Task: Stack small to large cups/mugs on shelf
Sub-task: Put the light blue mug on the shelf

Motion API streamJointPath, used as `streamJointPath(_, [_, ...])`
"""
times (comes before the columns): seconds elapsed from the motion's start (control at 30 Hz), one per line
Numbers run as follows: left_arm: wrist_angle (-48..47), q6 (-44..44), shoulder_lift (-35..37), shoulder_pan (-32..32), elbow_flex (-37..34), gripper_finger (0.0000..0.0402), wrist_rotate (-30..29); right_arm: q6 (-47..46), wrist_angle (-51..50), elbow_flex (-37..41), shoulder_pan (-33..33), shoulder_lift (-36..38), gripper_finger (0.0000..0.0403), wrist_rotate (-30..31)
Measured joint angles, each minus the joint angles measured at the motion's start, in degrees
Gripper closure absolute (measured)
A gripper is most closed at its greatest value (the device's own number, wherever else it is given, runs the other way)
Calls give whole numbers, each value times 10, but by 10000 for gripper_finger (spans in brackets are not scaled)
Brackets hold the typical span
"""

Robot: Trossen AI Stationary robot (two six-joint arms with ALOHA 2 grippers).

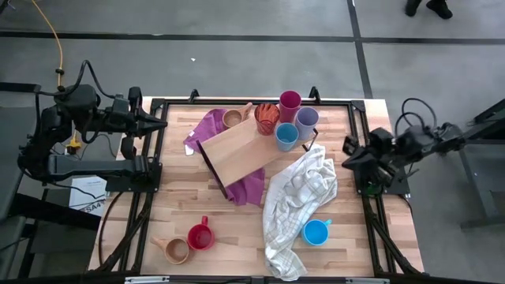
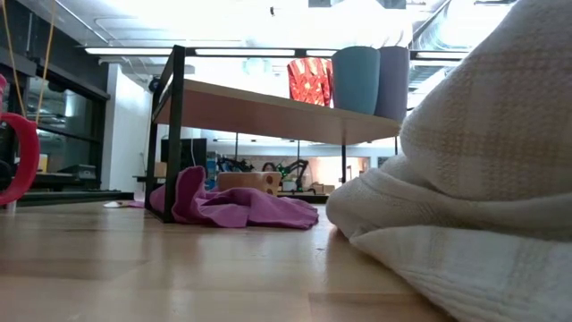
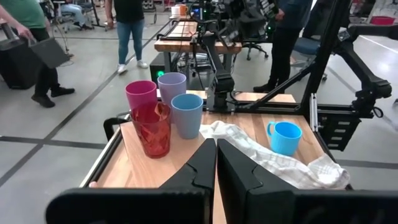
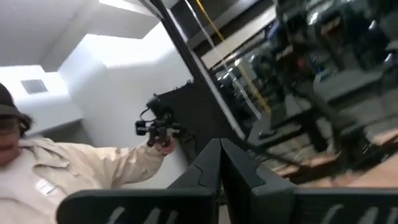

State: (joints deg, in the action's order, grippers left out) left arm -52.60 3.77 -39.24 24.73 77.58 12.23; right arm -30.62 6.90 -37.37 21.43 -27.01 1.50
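The light-wood shelf [image 1: 233, 150] stands slantwise at the table's middle, partly over a purple cloth [image 1: 211, 128]. On its far right end stand a red see-through cup [image 3: 151, 129], a magenta tumbler [image 3: 140, 93], a lavender tumbler [image 3: 172, 84] and a blue cup [image 3: 186, 115], all upright and close together. A tan mug [image 1: 233, 118] sits behind the shelf. A blue mug [image 1: 316, 233] stands near right, and a red mug [image 1: 200, 237] and a tan mug [image 1: 175, 250] near left. My left gripper [image 1: 162, 124] hovers shut at the table's far left edge. My right gripper [image 1: 345, 163] hangs shut at the right edge.
A white checked towel [image 1: 300, 197] lies crumpled from the shelf's right end toward the near edge, beside the blue mug. The black table frame [image 1: 359, 126] runs along the sides. People stand in the room beyond the table.
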Motion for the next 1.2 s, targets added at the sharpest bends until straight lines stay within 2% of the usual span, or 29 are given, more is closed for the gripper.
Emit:
streamJointPath(0.13, [-1,-6,0,0,0,396,-3,-62,6,19,9,-10,403,-16])
streamJointPath(0.4, [-19,-22,0,0,0,396,-17,-147,-17,20,79,-68,402,-16])
streamJointPath(0.87, [-29,-41,0,0,0,396,-29,-244,-70,20,182,-159,402,43])
streamJointPath(1.2, [-30,-52,0,0,0,396,-29,-290,-118,-3,227,-213,402,61])
